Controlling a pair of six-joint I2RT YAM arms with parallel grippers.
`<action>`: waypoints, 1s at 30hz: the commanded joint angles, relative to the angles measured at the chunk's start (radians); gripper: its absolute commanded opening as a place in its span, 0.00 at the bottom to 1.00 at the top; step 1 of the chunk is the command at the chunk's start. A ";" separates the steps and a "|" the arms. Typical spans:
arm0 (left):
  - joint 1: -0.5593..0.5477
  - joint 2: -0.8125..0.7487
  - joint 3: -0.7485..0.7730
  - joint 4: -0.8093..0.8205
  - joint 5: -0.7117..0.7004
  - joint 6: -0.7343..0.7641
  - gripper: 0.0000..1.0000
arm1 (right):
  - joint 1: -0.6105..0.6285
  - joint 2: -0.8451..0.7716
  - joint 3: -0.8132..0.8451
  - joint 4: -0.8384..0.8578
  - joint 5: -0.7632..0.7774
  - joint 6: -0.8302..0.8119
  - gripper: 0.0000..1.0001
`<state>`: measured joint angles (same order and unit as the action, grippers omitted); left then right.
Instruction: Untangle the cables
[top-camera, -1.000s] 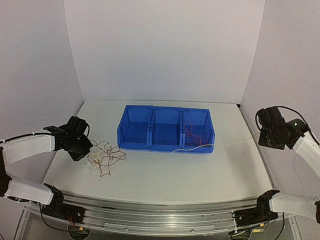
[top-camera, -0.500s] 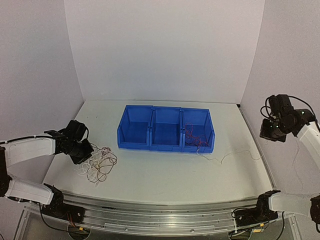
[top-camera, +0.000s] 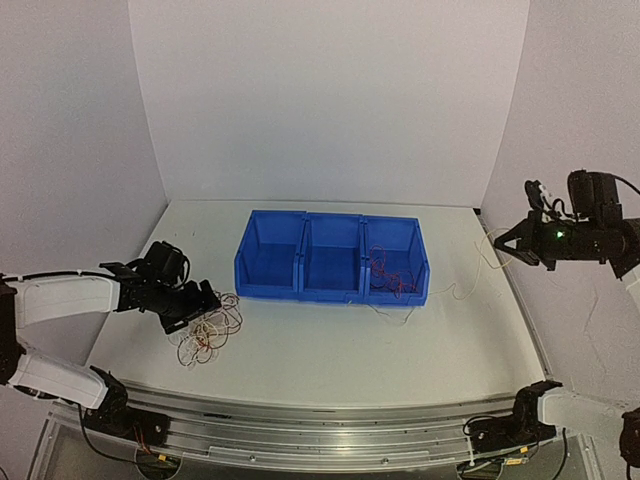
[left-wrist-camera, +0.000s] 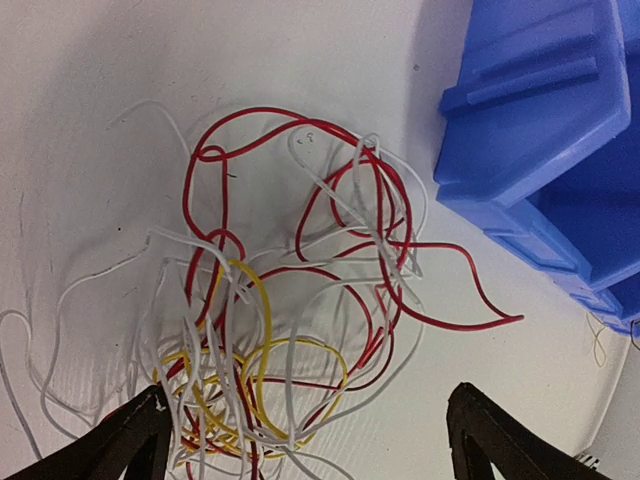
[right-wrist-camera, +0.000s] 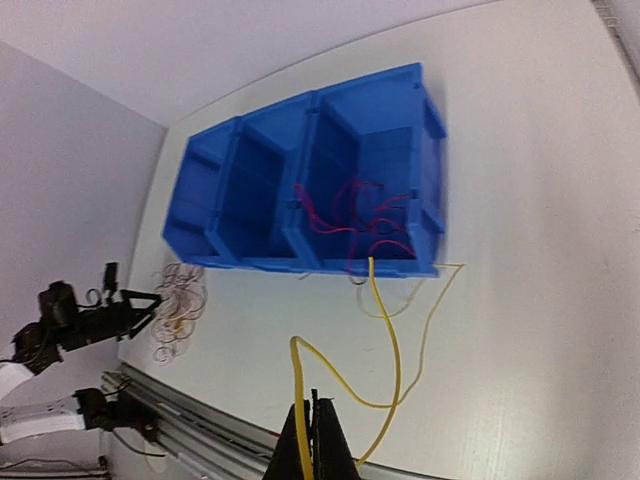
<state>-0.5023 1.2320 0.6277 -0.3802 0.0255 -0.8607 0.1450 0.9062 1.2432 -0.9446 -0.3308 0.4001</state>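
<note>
The left gripper (left-wrist-camera: 307, 400) is hovering wide open, empty, above tangled wires (left-wrist-camera: 290, 280); the right gripper (right-wrist-camera: 312, 412) is pinching a yellow wire (right-wrist-camera: 396, 340).

Smooth plastic bins (top-camera: 300, 284), matt table (top-camera: 350, 350), smooth cables (top-camera: 205, 330)

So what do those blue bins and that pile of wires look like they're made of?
The blue bins: probably moulded plastic, with even colour, a slight sheen and ribbed rims. The wires: a smooth red, white and yellow coating, likely plastic insulation; they hold springy loops. Their core cannot be seen.
</note>
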 joint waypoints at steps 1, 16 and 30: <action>-0.029 -0.052 0.080 -0.042 -0.048 0.035 1.00 | 0.002 0.029 0.094 0.084 -0.313 0.071 0.00; -0.034 -0.066 0.204 -0.100 -0.126 0.082 1.00 | 0.014 0.148 0.365 0.288 -0.582 0.272 0.00; -0.034 -0.065 0.211 -0.043 -0.080 0.143 1.00 | 0.309 0.513 0.686 0.396 -0.278 0.238 0.00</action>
<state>-0.5323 1.1767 0.7986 -0.4606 -0.0693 -0.7480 0.4085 1.3428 1.8083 -0.5843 -0.7625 0.6916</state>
